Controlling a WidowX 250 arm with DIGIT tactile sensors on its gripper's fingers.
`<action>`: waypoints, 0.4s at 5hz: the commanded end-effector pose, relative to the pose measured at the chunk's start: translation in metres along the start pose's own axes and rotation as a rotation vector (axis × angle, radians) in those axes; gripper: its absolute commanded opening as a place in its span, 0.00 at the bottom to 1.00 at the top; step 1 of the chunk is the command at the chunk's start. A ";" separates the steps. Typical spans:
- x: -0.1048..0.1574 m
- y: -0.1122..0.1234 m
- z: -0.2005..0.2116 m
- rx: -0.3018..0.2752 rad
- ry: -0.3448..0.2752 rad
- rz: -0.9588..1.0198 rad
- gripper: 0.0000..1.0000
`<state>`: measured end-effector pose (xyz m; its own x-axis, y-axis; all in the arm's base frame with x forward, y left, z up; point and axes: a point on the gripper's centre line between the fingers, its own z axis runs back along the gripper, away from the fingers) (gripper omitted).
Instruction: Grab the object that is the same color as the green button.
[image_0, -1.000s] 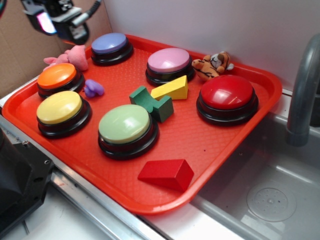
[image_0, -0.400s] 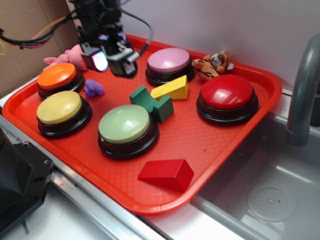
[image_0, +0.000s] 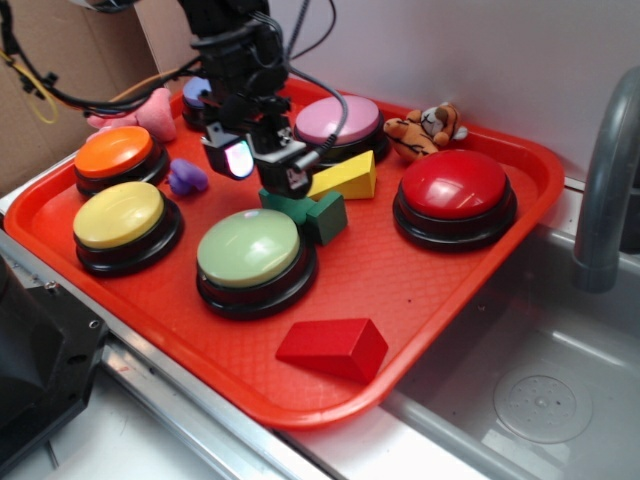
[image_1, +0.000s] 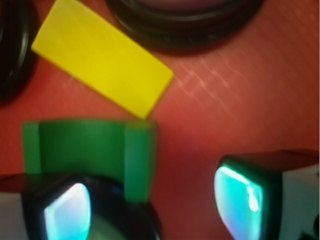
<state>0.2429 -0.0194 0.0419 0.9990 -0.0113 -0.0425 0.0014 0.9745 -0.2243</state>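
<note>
Where the hand (image_0: 262, 168) hangs parted, green block (image_1: 87, 152) directly below.

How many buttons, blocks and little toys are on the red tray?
Buttons: 6 (blue, pink, orange, yellow, green, red)
Blocks: 3 (green, yellow, red)
Little toys: 3 (pink plush, purple figure, tiger)
Total: 12
</note>
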 end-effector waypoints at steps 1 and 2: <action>0.015 -0.002 -0.003 0.001 -0.028 -0.010 1.00; 0.016 -0.001 -0.004 -0.003 -0.028 0.002 0.15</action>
<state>0.2493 -0.0223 0.0290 0.9980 -0.0181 -0.0602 0.0037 0.9728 -0.2315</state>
